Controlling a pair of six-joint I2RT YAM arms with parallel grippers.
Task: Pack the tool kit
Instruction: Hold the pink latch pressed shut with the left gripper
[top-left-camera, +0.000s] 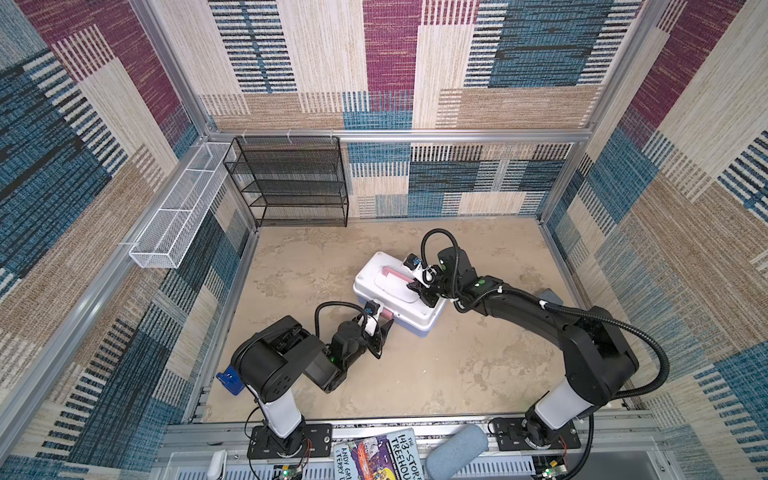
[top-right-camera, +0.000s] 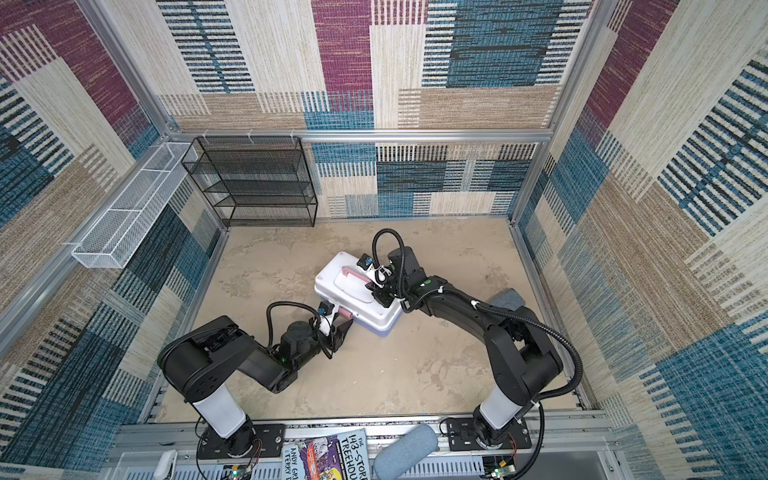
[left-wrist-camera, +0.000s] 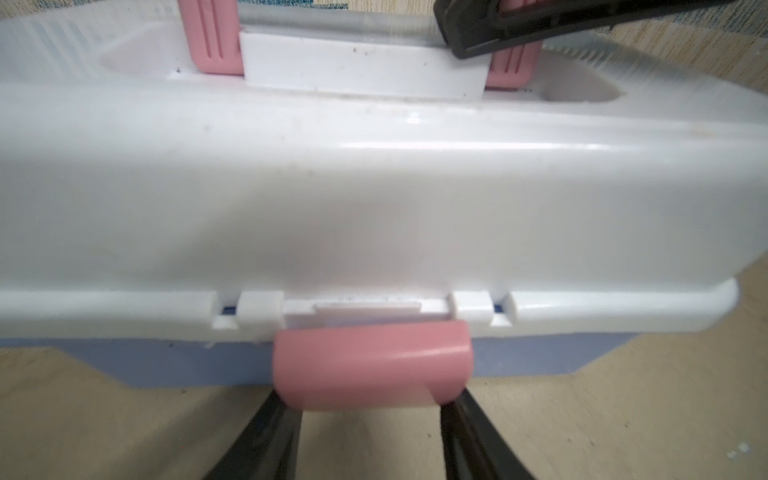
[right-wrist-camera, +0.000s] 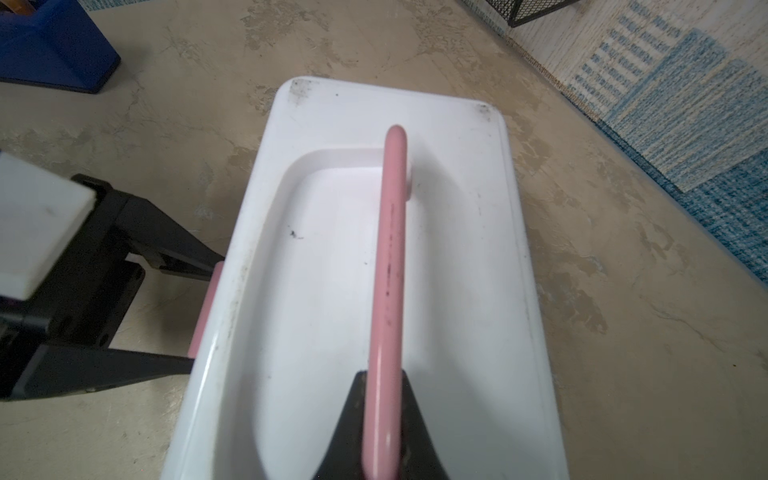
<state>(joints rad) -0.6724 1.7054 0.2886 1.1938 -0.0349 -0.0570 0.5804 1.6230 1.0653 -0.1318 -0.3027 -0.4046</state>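
The tool kit (top-left-camera: 370, 278) (top-right-camera: 332, 278) stands closed in the middle of the table, its white lid (right-wrist-camera: 457, 249) down on the lavender-blue base (left-wrist-camera: 166, 361). My right gripper (top-left-camera: 413, 284) (right-wrist-camera: 382, 399) is shut on the upright pink handle (top-left-camera: 392, 272) (right-wrist-camera: 390, 249) near one end. My left gripper (top-left-camera: 388, 319) (left-wrist-camera: 372, 399) sits low at the box's front side. Its fingers (left-wrist-camera: 282, 428) (right-wrist-camera: 178, 253) press on the two ends of the pink latch (left-wrist-camera: 372, 365) (right-wrist-camera: 205, 307), which juts out below the lid's rim. No hand tools show.
A dark blue tape dispenser (top-left-camera: 230, 378) (right-wrist-camera: 50, 45) sits behind the left arm. A grey pouch (top-left-camera: 550, 297) lies at the right wall. A black mesh shelf (top-left-camera: 291, 183) and a white mesh basket (top-left-camera: 178, 208) hang at the back left. A book (top-left-camera: 378, 455) lies past the front rail.
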